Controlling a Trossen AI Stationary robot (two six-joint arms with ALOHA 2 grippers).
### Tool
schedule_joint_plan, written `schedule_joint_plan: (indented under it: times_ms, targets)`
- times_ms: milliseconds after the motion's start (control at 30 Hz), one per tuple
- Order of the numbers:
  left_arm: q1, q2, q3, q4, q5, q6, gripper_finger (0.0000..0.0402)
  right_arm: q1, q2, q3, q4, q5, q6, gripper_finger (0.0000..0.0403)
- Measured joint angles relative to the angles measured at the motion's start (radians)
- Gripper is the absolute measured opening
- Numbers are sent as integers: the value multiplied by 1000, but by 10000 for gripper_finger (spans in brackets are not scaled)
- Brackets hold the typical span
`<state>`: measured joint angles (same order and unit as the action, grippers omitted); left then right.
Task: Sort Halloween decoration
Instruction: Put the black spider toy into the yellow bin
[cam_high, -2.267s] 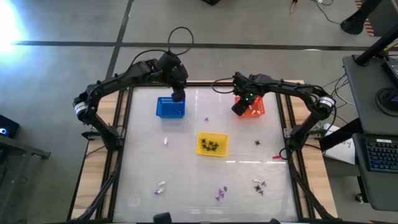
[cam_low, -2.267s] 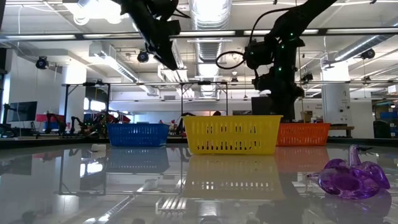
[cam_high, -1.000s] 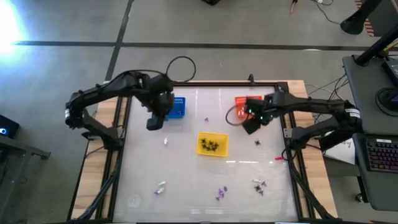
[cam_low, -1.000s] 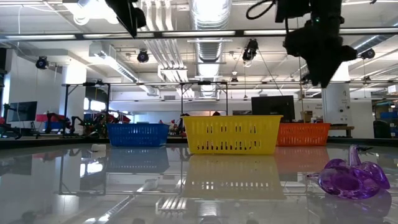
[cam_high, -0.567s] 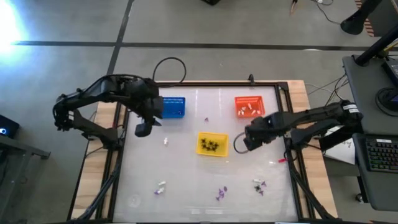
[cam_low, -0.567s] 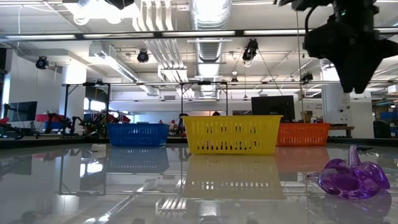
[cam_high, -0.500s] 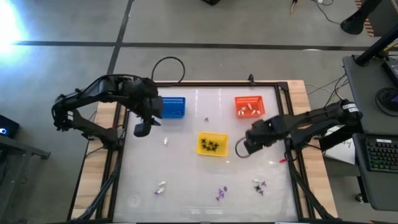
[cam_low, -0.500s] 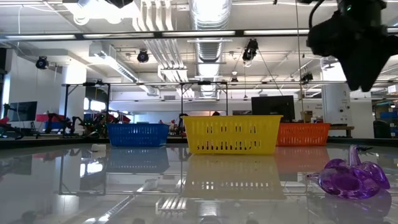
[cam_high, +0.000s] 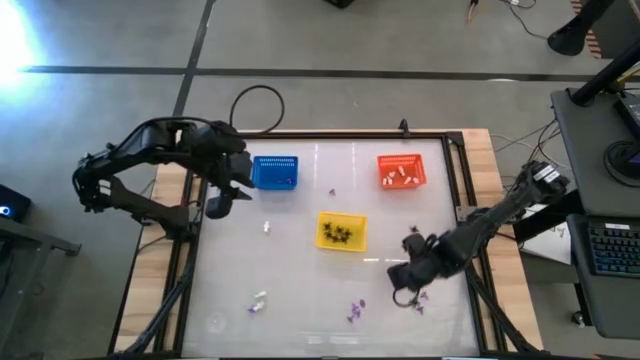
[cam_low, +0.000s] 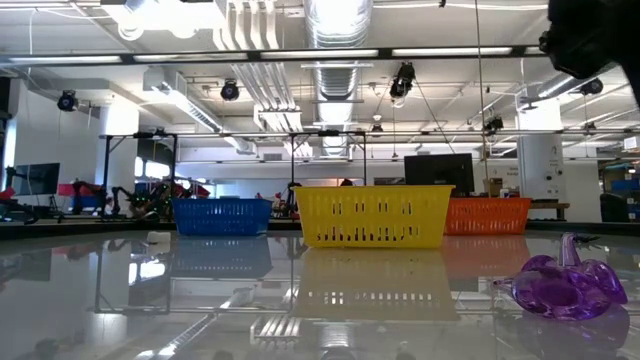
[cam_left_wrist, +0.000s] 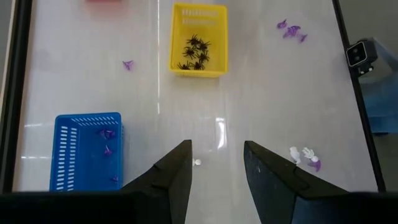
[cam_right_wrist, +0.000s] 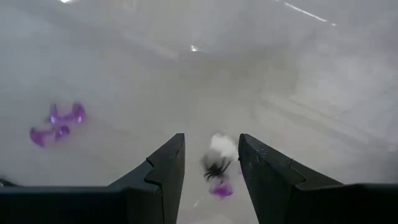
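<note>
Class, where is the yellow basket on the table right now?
In the high view, the yellow basket sits mid-table, nearer the camera side than the blue basket and orange basket.

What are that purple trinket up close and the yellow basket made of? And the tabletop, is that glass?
The purple trinket looks like translucent glossy plastic: light glows through it and highlights sit on its curves. The yellow basket seems to be opaque moulded plastic, with slotted walls and an even colour. The tabletop is smooth and glossy, mirroring the baskets and ceiling lights; whether it is glass, acrylic or laminate, the look leaves open.

The right gripper (cam_high: 408, 283) has swung from the small orange plastic basket (cam_high: 401, 171) forward to a cluster of tiny trinkets (cam_right_wrist: 217, 163), while the left gripper (cam_high: 215, 207) has drawn back off the small blue plastic basket (cam_high: 274, 172).
</note>
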<state>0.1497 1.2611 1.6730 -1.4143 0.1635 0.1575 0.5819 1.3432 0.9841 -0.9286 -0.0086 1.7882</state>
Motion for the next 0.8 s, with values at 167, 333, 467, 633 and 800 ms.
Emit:
schedule_joint_plan:
  times_ms: [167, 333, 467, 633, 800]
  targets:
    - [0, -1, 0, 0, 0, -9, 128, 70, 124, 58, 0, 0, 19, 144]
    - [0, 2, 0, 0, 0, -9, 128, 101, 229, 121, 0, -16, 20, 144]
    - [0, 3, 0, 0, 0, -9, 128, 119, 304, 159, -3, -61, 21, 144]
    - [0, 3, 0, 0, 1, -10, 128, 144, 357, 175, -2, -97, 78, 144]
    - [0, 2, 0, 0, 2, -10, 128, 172, 363, 168, -5, -97, 142, 144]
